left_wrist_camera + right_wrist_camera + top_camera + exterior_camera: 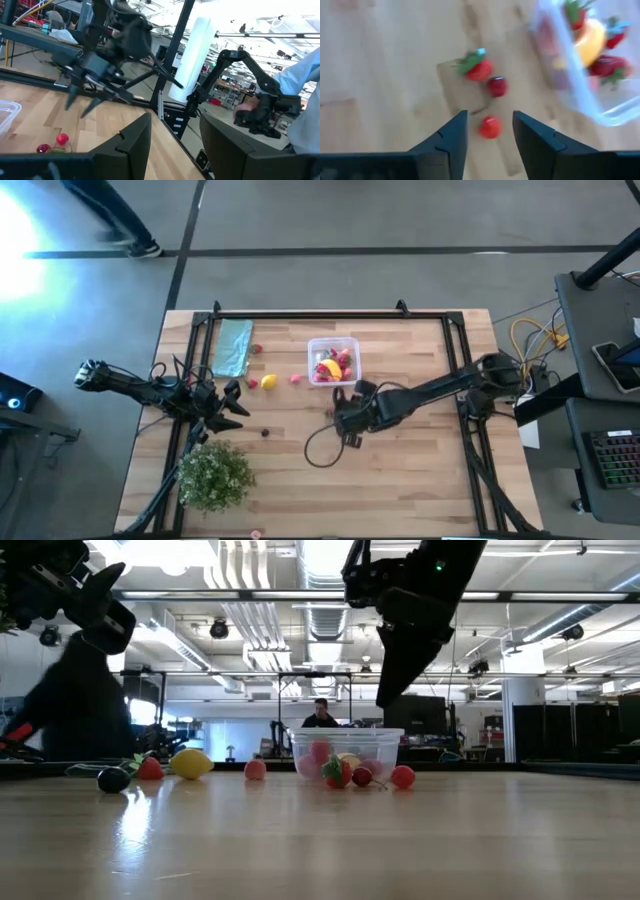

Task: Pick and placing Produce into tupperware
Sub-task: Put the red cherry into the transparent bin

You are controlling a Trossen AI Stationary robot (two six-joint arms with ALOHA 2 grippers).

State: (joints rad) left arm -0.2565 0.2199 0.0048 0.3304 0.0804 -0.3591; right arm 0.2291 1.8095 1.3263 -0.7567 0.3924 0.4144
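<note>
The clear tupperware (332,362) sits toward the table's far side and holds a yellow piece and red berries (592,42). Just outside its near wall a strawberry (479,69), a dark red cherry (497,86) and a small red berry (490,127) lie on the wood. My right gripper (490,135) hangs open above them, fingers pointing down, with the red berry showing between its fingers; in the low view it (388,690) is well clear of the table. A lemon (268,382), pink pieces (296,379) and a dark piece (265,432) lie further left. My left gripper (238,402) waits open near them.
A teal cloth (233,347) lies flat at the far left, with a red piece (256,349) beside it. A green leafy bush (215,473) stands at the near left. A black frame (320,314) borders the table. A person (305,90) is beyond the table's right side.
</note>
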